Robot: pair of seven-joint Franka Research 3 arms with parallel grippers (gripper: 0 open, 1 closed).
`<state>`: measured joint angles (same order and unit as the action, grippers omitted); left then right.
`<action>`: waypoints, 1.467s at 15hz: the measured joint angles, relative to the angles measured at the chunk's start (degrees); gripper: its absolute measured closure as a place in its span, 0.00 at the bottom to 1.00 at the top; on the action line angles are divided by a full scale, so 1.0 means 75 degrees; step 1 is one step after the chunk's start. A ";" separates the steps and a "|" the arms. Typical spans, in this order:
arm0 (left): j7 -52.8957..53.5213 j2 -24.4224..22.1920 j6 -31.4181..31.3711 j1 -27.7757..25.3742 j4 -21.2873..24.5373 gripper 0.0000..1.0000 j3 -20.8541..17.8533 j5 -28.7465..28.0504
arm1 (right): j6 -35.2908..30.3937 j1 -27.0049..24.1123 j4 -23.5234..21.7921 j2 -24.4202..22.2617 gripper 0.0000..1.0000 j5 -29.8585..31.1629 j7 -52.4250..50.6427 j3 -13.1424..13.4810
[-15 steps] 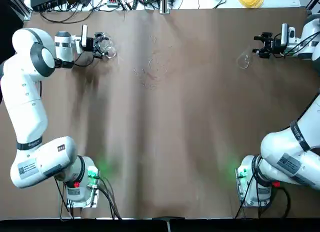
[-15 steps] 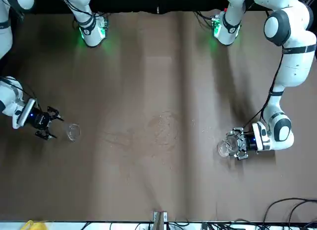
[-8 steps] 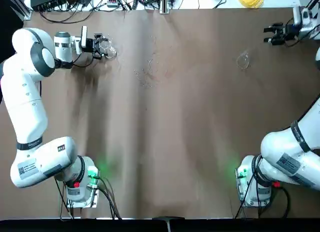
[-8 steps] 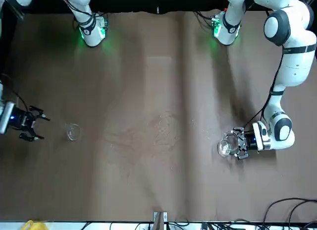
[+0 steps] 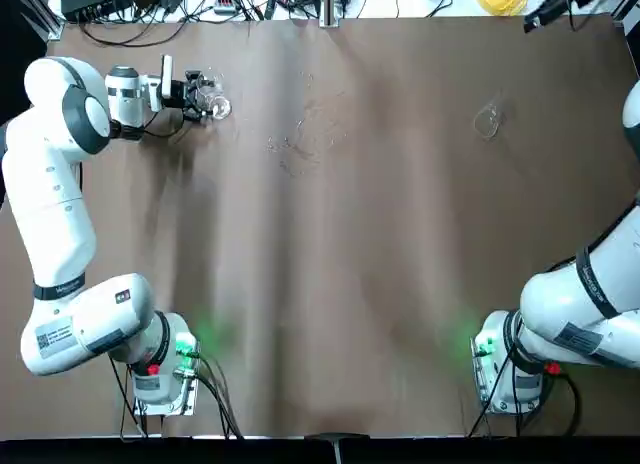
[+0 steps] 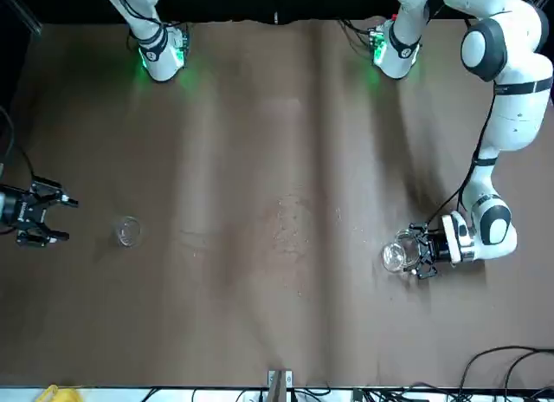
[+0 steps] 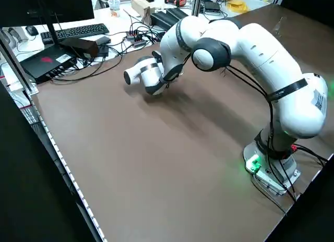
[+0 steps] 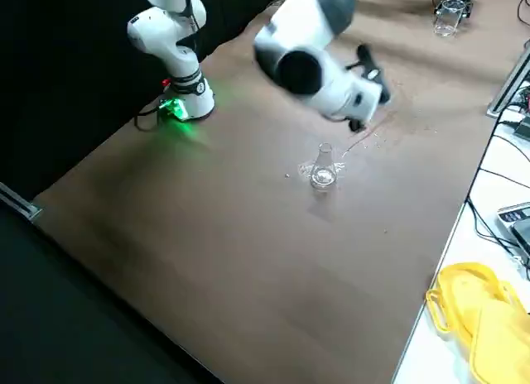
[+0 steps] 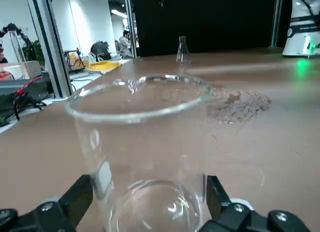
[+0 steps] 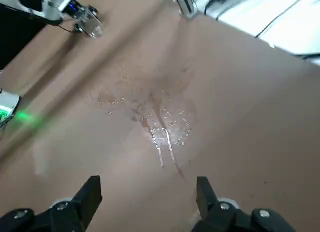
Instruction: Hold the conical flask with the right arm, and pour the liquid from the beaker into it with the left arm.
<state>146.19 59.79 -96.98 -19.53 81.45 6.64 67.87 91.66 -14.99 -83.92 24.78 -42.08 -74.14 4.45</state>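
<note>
Left pincer [image 9: 147, 199] is clamped on the beaker [image 9: 155, 164]; right pincer [image 10: 149, 193] is raised, spread apart. The flask [image 8: 324, 174], likely fragile, is best held by its neck.

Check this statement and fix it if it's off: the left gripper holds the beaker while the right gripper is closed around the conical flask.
The right gripper is not closed around the conical flask; its fingers are open with nothing between them, as the right wrist view shows. The left gripper does hold the beaker.
</note>
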 joint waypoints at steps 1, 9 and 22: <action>0.0000 0.0000 -0.0028 -0.0001 0.0000 0.00 -0.0071 0.0000 | 0.0044 0.0255 0.0081 -0.0074 0.15 0.0282 0.0549 -0.0002; -0.1441 -0.0705 -0.0057 0.0009 -0.0241 0.00 -0.0773 -0.0364 | 0.0556 0.1761 0.0274 -0.0825 0.14 0.2410 0.4482 -0.0005; -1.2161 -0.4013 -0.0659 0.2071 -0.0309 0.00 -0.0846 -0.5978 | 0.0076 0.1920 0.0268 -0.1819 0.00 0.3400 0.7317 0.0114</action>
<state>54.98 29.69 -101.92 -4.00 79.14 0.30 23.04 92.23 -0.59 -81.91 11.14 -16.58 -19.26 5.30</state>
